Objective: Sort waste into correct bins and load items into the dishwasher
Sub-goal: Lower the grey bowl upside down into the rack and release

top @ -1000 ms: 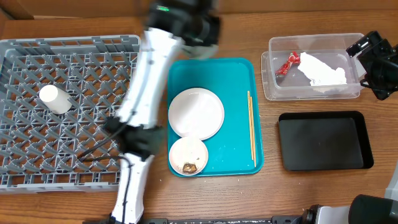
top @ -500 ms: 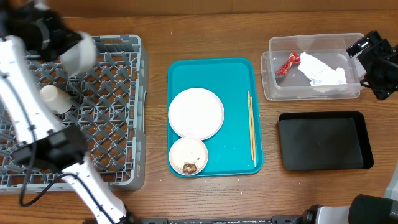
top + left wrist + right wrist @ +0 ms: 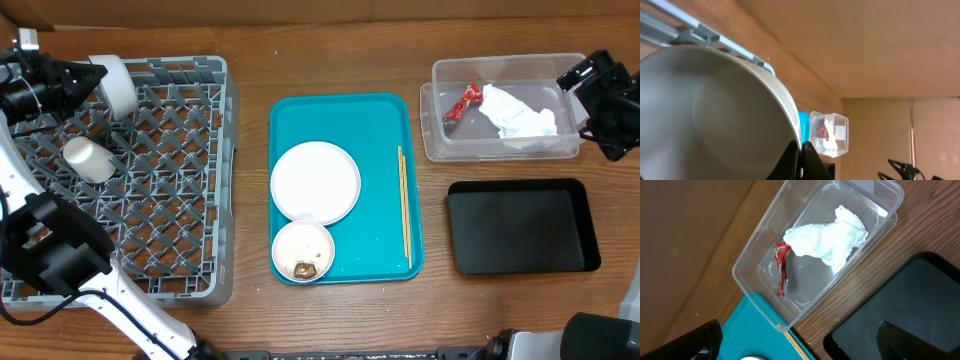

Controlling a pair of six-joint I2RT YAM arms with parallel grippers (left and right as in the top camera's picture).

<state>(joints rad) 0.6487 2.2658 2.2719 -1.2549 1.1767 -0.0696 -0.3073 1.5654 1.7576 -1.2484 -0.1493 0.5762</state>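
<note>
Left gripper (image 3: 92, 76) pinches the rim of a small white bowl (image 3: 118, 86), tilting it over the dish rack (image 3: 170, 180) for loading, while the right gripper (image 3: 592, 105) hangs wide open.

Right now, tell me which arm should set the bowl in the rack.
Left. The left gripper is shut on the bowl over the rack; the right gripper hangs open by the tub, on the opposite side.

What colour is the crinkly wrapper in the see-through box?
Shiny red. The wrapper lies beside the white napkin, and the right wrist view shows it best.
</note>
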